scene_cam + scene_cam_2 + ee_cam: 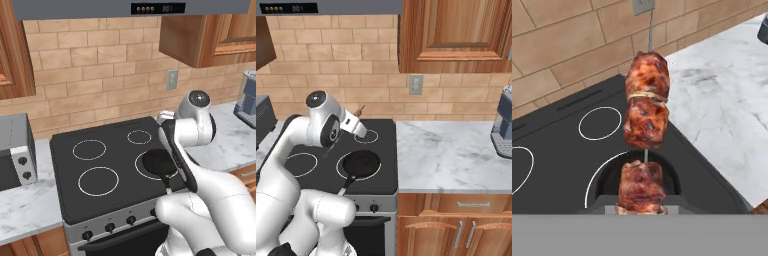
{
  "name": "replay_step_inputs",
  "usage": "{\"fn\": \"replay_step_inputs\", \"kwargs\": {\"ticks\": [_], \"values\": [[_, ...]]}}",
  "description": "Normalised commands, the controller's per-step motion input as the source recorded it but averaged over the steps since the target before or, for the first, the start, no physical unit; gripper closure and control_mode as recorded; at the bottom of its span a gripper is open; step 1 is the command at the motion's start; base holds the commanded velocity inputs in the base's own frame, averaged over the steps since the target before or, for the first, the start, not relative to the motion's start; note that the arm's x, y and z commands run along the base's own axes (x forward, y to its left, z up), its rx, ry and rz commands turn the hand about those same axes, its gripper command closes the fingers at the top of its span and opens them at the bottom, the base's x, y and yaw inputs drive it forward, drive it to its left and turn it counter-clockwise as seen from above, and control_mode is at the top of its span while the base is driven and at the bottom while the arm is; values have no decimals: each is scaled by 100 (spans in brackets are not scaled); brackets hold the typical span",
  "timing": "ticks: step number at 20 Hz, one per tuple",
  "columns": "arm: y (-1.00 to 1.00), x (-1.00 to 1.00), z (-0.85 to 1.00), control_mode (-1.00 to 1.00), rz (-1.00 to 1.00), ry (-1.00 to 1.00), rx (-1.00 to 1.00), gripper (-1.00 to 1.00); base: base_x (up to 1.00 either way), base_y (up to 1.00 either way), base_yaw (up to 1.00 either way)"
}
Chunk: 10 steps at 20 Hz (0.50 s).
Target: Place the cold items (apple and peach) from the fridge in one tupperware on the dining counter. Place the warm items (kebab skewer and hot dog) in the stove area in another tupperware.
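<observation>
Jaws are clamping the kebab skewer (644,130) at its lowest meat chunk, holding it above the stove (567,165). Below it a black pan (360,164) is sitting on the front right burner, and marbled surface (722,110) is spreading rightward.

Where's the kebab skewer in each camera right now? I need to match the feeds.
Left base view: I can't pick it out; the arm blocks that spot.
Right base view: the kebab skewer is a small reddish tip sticking up past the gripper, above the stove.
Hand view: centre frame, meat chunks in the shut gripper.
Shared landmark: the wall outlet behind the stove.
</observation>
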Motion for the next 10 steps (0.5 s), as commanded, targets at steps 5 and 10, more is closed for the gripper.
{"fn": "replay_step_inputs", "kwargs": {"ticks": [5, 10], "values": [[0, -22, 2, 100, -7, 0, 0, 100, -33, 4, -4], [0, 0, 0, 100, 0, 0, 0, 100, -97, 23, -15]]}}
